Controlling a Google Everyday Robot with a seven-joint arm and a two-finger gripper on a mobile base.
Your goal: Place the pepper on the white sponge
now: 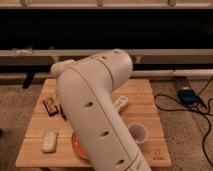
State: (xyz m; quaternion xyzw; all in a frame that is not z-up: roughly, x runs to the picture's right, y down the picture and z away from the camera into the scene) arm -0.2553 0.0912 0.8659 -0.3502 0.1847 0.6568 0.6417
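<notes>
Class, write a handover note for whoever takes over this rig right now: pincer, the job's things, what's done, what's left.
The pincer is out of sight, hidden behind the arm.
The pepper shows as a red sliver at the arm's left edge, beside the brown block, and is mostly hidden.
The white sponge lies front-left on the table, with nothing on it.
Done: no placement yet.
Left: get the pepper onto the sponge.

- The arm (82,87) is a bulky tube in a smooth off-white shell.
- Dark oval recesses (87,105) run in a line toward 5 o'clock (three show).
- Two small dark dots mark the rounded elbow (117,65) at 1 o'clock.
- A narrower cap (61,67) ends it at 10 o'clock.
- The gripper is hidden behind the arm.
</notes>
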